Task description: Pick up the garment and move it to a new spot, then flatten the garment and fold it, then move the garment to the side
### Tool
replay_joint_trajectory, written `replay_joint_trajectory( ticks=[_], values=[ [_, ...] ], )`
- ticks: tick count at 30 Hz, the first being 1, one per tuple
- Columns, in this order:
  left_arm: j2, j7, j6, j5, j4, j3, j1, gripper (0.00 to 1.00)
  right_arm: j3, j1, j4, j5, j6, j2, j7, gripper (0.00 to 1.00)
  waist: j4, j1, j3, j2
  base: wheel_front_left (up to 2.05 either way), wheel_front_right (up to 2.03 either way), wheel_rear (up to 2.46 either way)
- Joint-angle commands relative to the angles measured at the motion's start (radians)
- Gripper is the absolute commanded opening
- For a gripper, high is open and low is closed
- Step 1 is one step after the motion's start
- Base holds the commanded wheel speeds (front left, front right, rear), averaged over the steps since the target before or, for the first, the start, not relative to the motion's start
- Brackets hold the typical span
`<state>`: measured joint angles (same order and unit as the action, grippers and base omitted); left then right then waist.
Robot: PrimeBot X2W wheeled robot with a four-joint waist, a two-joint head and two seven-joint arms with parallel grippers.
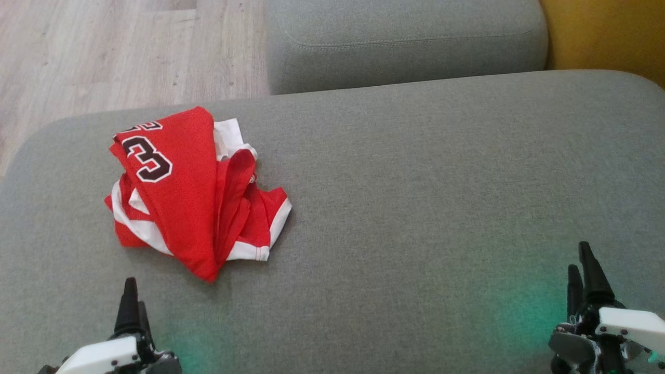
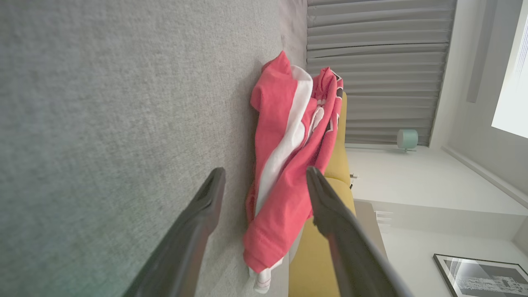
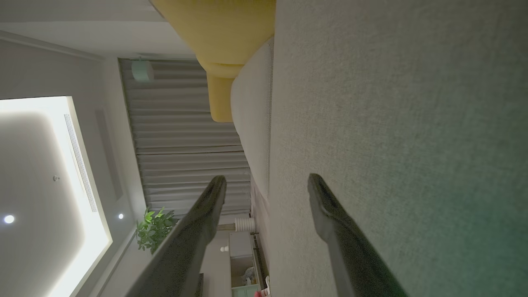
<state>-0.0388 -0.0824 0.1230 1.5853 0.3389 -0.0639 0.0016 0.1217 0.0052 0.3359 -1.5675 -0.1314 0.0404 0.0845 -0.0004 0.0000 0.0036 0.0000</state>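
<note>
Head view: left gripper (image 1: 134, 298) and right gripper (image 1: 578, 259) both spread wide, holding nothing. Crumpled red-and-white jersey (image 1: 192, 192) lies bunched on the woven grey cushion (image 1: 415, 208), ahead of the left gripper.

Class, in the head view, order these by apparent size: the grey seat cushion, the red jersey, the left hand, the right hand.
Largest: grey seat cushion.
Next: red jersey.
Last: left hand and right hand, which look similar and are both cut off by the frame, so unranked.

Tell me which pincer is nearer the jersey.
Left. The left pincer sits just in front of the jersey; the right pincer is far off to its right.
</note>
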Motion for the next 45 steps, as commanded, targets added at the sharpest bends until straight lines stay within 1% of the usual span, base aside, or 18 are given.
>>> replay_joint_trajectory(
  ticks=[1,10,13,18,28,34,36,45],
  values=[
    [-0.005,0.013,0.001,-0.011,-0.038,0.001,-0.04,1.0,-0.003,-0.04,-0.04,0.023,0.0,0.004,-0.013,1.0,0.0,0.0,0.0,0.0,0.0,0.0,0.0],
    [-0.005,0.039,-0.006,-0.097,-0.066,-0.024,-0.046,1.0,-0.001,-0.042,-0.073,0.168,0.0,0.004,-0.04,1.0,0.001,0.0,0.001,0.0,0.0,0.0,0.0],
    [-0.005,0.048,-0.013,-0.148,-0.088,-0.025,-0.049,1.0,0.005,-0.045,-0.094,0.225,0.0,0.004,-0.049,1.0,0.002,0.0,0.002,0.0,0.0,0.0,0.0],
    [-0.006,0.063,-0.042,-0.236,-0.135,-0.015,-0.053,1.0,-0.004,-0.045,-0.125,0.322,0.0,0.005,-0.064,1.0,0.002,0.0,0.005,0.0,0.0,0.0,0.0],
    [-0.006,0.092,-0.09,-0.436,-0.198,0.053,-0.061,1.0,-0.04,-0.045,-0.186,0.53,0.0,0.005,-0.093,1.0,0.001,0.0,0.008,0.0,0.0,0.0,0.0],
    [-0.007,0.11,-0.096,-0.549,-0.198,0.093,-0.063,1.0,-0.063,-0.045,-0.217,0.643,0.0,0.005,-0.111,1.0,-0.002,0.0,0.011,0.0,0.0,0.0,0.0],
    [-0.008,0.113,-0.097,-0.57,-0.199,0.1,-0.065,1.0,-0.066,-0.045,-0.222,0.66,0.0,0.005,-0.114,1.0,-0.003,0.0,0.013,0.0,0.0,0.0,0.0],
    [-0.043,0.139,-0.118,-0.729,-0.188,0.179,-0.088,1.0,-0.098,-0.042,-0.243,0.83,0.0,0.006,-0.14,1.0,-0.003,0.0,0.021,0.0,0.0,0.0,0.0]
  ],
)
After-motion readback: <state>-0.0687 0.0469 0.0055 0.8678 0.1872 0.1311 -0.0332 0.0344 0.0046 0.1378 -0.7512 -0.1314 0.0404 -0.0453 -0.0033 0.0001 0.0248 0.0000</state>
